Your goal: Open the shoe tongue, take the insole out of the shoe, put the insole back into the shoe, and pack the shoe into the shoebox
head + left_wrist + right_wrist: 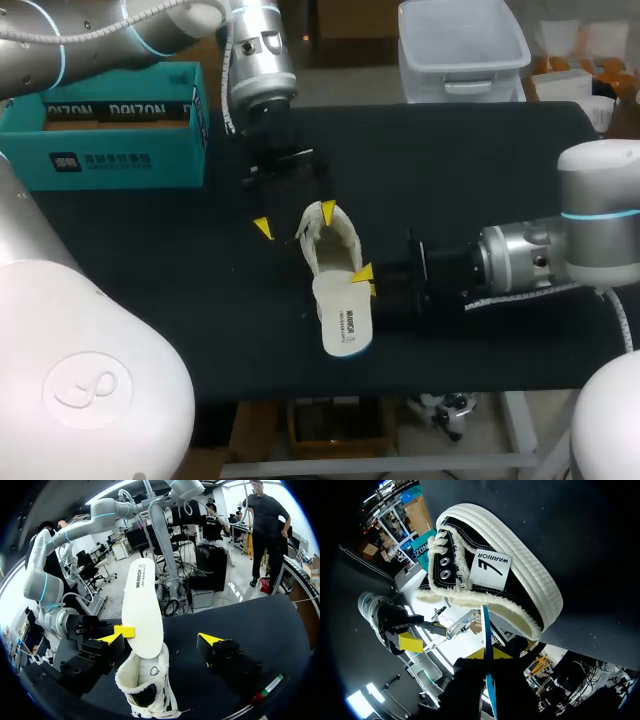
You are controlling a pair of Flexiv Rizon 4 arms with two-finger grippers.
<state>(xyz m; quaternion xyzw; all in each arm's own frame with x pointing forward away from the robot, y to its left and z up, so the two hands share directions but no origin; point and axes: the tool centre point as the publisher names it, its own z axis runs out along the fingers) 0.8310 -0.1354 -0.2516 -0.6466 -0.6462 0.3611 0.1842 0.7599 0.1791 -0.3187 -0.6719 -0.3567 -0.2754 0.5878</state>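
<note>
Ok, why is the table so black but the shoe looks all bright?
Head view: the dark table gives back little light, so the shoe and white insole stand out. Left wrist view: the insole glows against the lit room. Right wrist view: the right end effector shows as a dark shape against bright lights.

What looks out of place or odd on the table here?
Only the insole: it juts well out of the shoe, pinched in the right end effector. That fits the task step; nothing looks spilled or damaged.
</note>
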